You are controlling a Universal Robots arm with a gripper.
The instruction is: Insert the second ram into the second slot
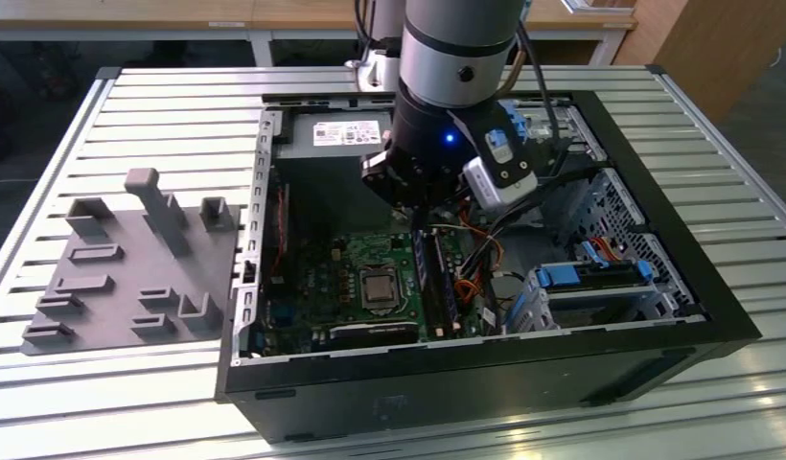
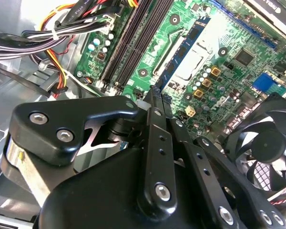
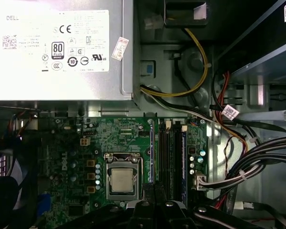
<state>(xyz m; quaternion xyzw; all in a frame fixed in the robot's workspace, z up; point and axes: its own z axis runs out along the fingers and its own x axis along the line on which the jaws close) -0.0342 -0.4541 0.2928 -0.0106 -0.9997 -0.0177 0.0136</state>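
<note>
My gripper (image 1: 419, 218) hangs inside the open computer case (image 1: 700, 287), over the far end of the motherboard's memory slots (image 1: 434, 283). In the second wrist view its fingers (image 2: 155, 102) are pressed together to a narrow tip, with the end of a blue memory stick between them. The slots (image 3: 167, 152) run straight away from my gripper (image 3: 155, 190) beside the processor socket (image 3: 122, 180). A blue stick (image 3: 183, 157) sits in the slot farthest from the socket. A thin blue strip (image 3: 151, 152), edge-on, is held above the board by my fingertips.
The power supply (image 3: 57, 47) fills the case's far end, and cable bundles (image 3: 248, 162) run past the slots. A fan (image 2: 267, 148) sits by the board's edge. A drive cage with blue clips (image 1: 598, 278) is at the exterior view's right, a grey fixture plate (image 1: 125, 278) outside at its left.
</note>
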